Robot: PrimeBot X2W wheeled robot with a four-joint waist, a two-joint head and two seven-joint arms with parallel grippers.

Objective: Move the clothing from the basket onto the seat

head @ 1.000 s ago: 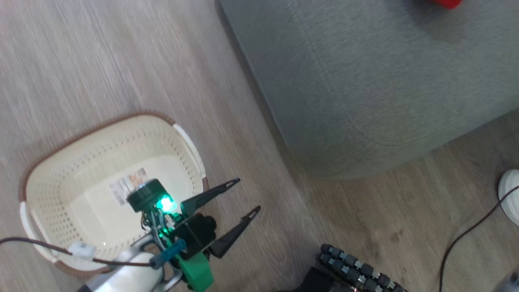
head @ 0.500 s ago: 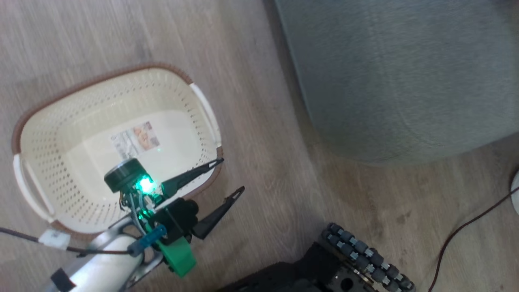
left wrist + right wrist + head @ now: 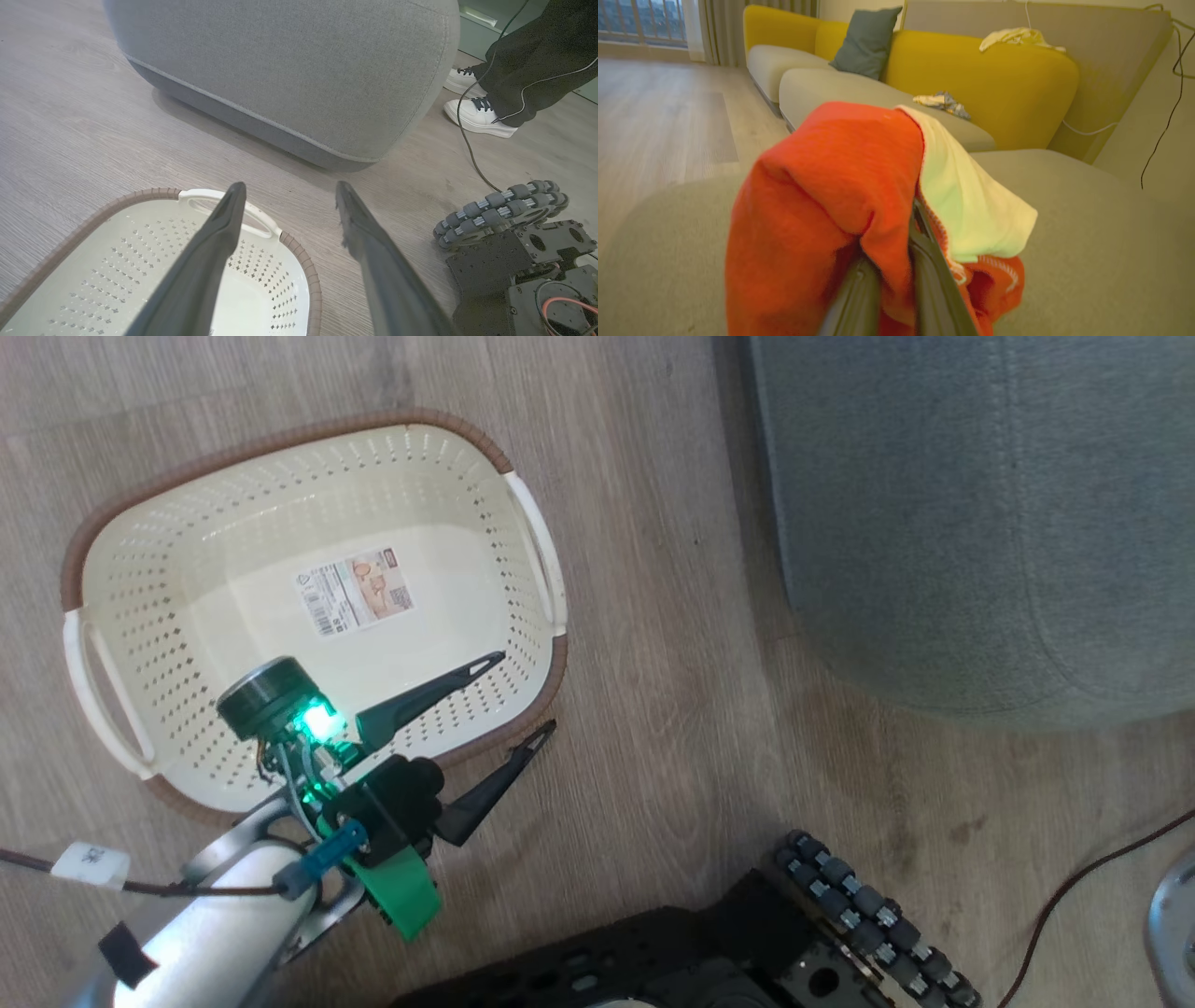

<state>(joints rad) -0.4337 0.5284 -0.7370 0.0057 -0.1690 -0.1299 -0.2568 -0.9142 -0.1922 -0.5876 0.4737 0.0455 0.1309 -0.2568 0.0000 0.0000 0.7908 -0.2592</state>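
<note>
Your right gripper (image 3: 896,261) has its jaws pinched together on a bunched fold of the clothing (image 3: 831,186), red fleecy-looking stuff with a white panel flopping off one side. It looks light and totally limp, so I'd guess it won't slip out, but it'll sag, swing and drape wherever it likes. A mid-bunch pinch like this one seems the sane place to hold it; grab an edge and it would just unroll. It hangs right over the grey seat (image 3: 1087,224), though you can't tell from here whether the low folds are touching the cushion. The yellow sofa (image 3: 994,79) is well behind. On the other side, your left gripper (image 3: 528,691) has its jaws wide apart and nothing in them. The forearm comes in low from the near side, fingers angled up and right, one over the basket (image 3: 280,434) and one past its near rim. The basket floor is bare apart from its label, and the seat sits well apart across the floor.
</note>
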